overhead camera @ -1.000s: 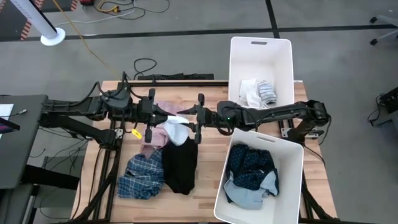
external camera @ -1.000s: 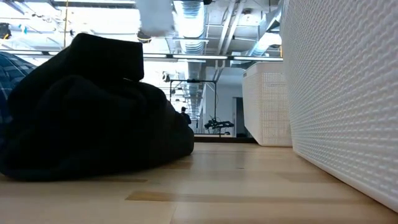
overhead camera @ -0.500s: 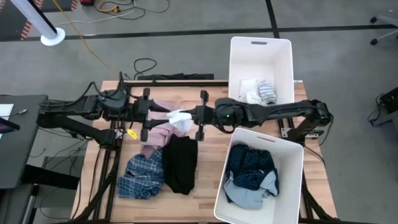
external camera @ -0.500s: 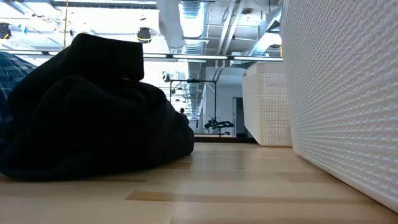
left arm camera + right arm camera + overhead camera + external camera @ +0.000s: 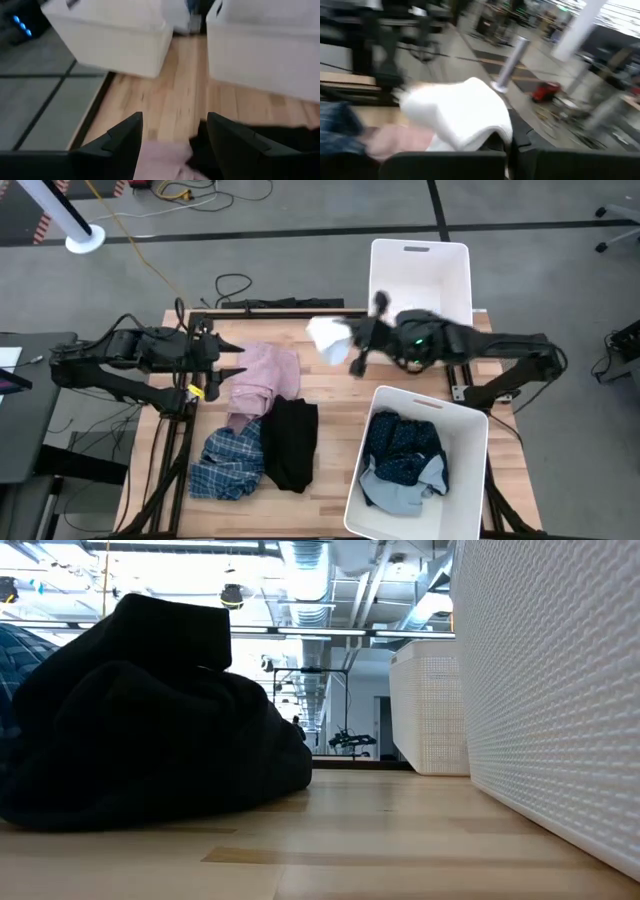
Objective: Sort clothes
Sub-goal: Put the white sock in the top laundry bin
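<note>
No writing is legible. The right gripper, clamped on a white sock, has swung toward the far bin; the left gripper, fingers apart, apparently drew back from the pink garment.

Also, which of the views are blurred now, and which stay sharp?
Right wrist view: strong motion blur on the white sock and the room behind. Left wrist view: soft, the white bins smeared. High view: mostly sharp, only the right end effector and its sock are smeared. Low view: sharp on the black garment.
</note>
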Robot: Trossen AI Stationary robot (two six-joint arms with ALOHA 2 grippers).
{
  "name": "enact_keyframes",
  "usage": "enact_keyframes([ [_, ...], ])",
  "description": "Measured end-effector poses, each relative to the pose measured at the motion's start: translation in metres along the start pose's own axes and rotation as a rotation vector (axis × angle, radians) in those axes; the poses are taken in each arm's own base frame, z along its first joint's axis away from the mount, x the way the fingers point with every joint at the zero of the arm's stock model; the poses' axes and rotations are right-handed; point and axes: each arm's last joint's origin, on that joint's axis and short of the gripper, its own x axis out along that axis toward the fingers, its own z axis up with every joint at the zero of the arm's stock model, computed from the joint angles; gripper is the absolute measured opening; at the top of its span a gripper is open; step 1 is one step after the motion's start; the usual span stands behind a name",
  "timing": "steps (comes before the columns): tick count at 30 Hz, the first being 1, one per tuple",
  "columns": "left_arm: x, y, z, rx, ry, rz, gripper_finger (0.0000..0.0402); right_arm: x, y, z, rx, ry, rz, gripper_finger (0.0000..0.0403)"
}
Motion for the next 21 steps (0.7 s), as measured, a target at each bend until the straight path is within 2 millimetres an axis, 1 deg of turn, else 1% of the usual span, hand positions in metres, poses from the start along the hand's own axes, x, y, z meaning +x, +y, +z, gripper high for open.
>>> enact_keyframes([
  [4, 0.008, -0.004, -0.015, 0.007, 0.087, -0.002, 0.0217, -0.02, -0.029, -0.001, 0.017, 0.047, -0.114, 0.0001],
  [6, 0.014, -0.006, -0.021, 0.013, 0.119, -0.004, 0.0217, -0.026, -0.042, -0.005, 0.034, 0.083, -0.161, 0.0001],
  [10, 0.026, -0.011, -0.035, 0.029, 0.179, -0.007, 0.0217, -0.031, -0.071, -0.018, 0.067, 0.169, -0.252, 0.0001],
  [16, 0.041, -0.017, -0.054, 0.039, 0.25, -0.007, 0.0217, -0.03, -0.111, -0.049, 0.127, 0.385, -0.405, 0.0001],
  [21, 0.05, -0.021, -0.068, 0.043, 0.299, -0.026, 0.0217, -0.027, -0.135, -0.079, 0.194, 0.602, -0.493, 0.0002],
])
